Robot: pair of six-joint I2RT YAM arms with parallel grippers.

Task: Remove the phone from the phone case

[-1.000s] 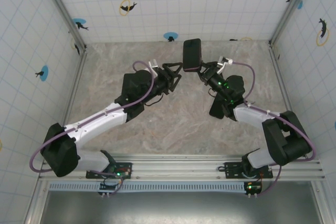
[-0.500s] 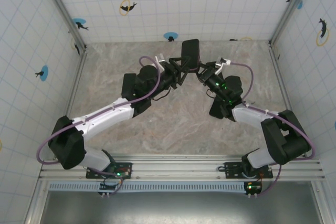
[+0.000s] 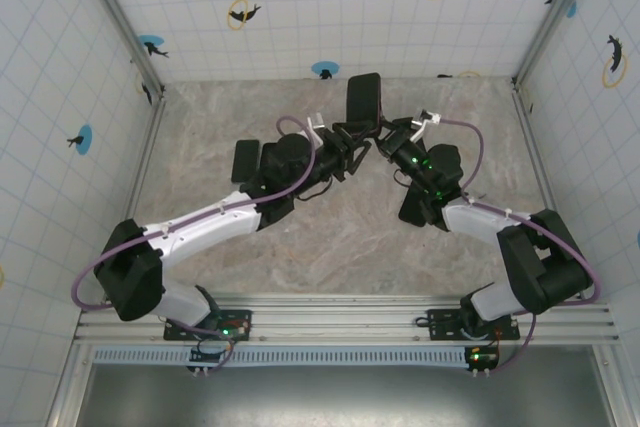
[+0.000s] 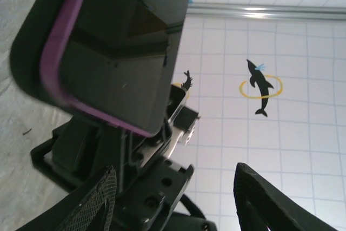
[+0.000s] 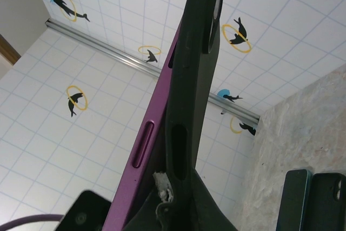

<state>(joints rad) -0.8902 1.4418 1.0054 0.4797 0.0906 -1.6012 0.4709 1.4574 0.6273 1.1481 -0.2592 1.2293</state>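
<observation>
STEP: grasp for extraction | Your right gripper (image 3: 384, 134), fingers clamped on the black phone case (image 5: 190, 106), holds the purple phone (image 4: 121, 52) upright above the table (image 3: 340, 242) | left gripper (image 3: 355, 145) fingers (image 4: 100, 201) apart beside it, seemingly not touching | NEXT: pinch the phone's edge, peel it free.

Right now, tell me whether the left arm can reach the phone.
Probably yes: the phone, in its case, is held up by the right arm's shut jaws, and the left arm's open jaws sit right beside it, nothing between.

The left fingers (image 4: 259, 204) have advanced to the phone (image 3: 364, 99), narrowing slightly.
</observation>
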